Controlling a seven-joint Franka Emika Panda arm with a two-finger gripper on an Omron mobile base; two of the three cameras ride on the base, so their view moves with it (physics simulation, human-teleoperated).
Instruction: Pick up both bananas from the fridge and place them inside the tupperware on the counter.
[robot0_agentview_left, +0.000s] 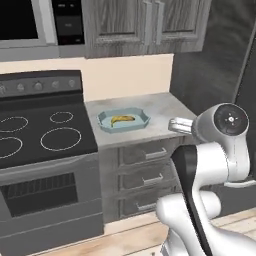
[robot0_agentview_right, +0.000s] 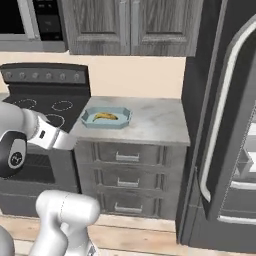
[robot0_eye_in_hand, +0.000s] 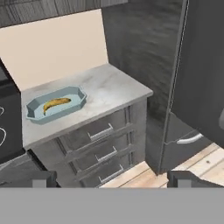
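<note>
**One banana in, one still to fetch**

Going left to right: the black stovetop (robot0_agentview_left: 40, 132) sits at my nine o'clock, and the counter (robot0_agentview_left: 160, 107) comes next beside it. On that counter rests the tupperware (robot0_agentview_left: 123, 120), and a single banana (robot0_agentview_left: 122, 119) lies inside it, roughly centred and lying flat. So I judge half the job finished (the easier half to confirm, since the tray is in plain sight from all three cameras). Further right, at about three o'clock, stands the fridge (robot0_agentview_right: 220, 125), its door swung open with pale shelves just visible past the handle. I cannot make out the second banana anywhere in there; it is hidden or too far to the side to tell.

My gripper (robot0_eye_in_hand: 109, 179) is spread wide and carries nothing, hanging well apart from both tray and fridge. What remains, I reckon, is reaching into the fridge for the other banana and bringing it across.

No brand, label or readable writing shows on any appliance.
</note>
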